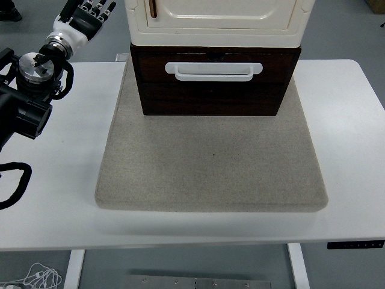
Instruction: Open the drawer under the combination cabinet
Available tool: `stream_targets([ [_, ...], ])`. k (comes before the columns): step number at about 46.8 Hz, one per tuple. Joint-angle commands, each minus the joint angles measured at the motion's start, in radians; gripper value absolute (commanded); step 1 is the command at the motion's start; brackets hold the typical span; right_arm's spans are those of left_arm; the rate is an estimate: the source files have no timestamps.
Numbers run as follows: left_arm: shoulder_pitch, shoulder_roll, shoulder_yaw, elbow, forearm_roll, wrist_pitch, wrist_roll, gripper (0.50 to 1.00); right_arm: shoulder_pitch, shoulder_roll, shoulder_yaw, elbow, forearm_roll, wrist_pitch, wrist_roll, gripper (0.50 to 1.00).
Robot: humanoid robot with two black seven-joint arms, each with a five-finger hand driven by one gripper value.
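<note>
Currently left robot hand (90, 15) raised upper left, fingers spread, empty; drawer (214, 81) shut, white handle (213, 71) untouched.

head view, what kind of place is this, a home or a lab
Probably a robotics lab or test bench, not a home. A small cabinet with a dark drawer stands on a grey mat on a white height-adjustable table, with loose cables on the floor and the left robot hand raised beside it.

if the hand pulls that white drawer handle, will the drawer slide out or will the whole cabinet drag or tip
The cabinet probably stays put: it stands on a rough-looking grey mat that likely grips its base. The drawer is the low dark part, so a pull on the white handle acts low and tipping seems unlikely. The handle looks rigid, a broad loop that fingers could hook.
</note>
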Motion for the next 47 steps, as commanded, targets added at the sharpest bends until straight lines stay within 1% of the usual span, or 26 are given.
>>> stream_targets([
  [1,0.0,0.0,0.001,-0.001,0.002,0.001,0.0,1.0,0.0,0.0,0.0,0.0,0.0,0.0,0.0,0.926],
  [11,0.0,0.001,0.002,0.003,0.005,0.003,0.0,1.0,0.0,0.0,0.0,0.0,0.0,0.0,0.0,0.926],
  [17,-0.003,0.003,-0.001,0.003,0.003,-0.009,0.0,1.0,0.0,0.0,0.0,0.0,0.0,0.0,0.0,0.926],
  [21,-0.006,0.021,-0.004,0.001,0.002,-0.035,0.002,1.0,0.0,0.0,0.0,0.0,0.0,0.0,0.0,0.926],
  [25,-0.031,0.041,-0.003,0.007,0.0,-0.068,0.003,1.0,0.0,0.0,0.0,0.0,0.0,0.0,0.0,0.926],
  [32,-0.041,0.055,0.005,0.01,0.003,-0.066,0.002,1.0,0.0,0.0,-0.002,0.0,0.0,0.0,0.0,0.926],
  [41,-0.043,0.058,0.007,0.01,0.006,-0.078,0.0,1.0,0.0,0.0,0.0,0.0,0.0,0.0,0.0,0.926],
  [47,-0.063,0.098,0.016,0.012,0.023,-0.066,-0.009,1.0,0.0,0.0,0.0,0.0,0.0,0.0,0.0,0.926],
])
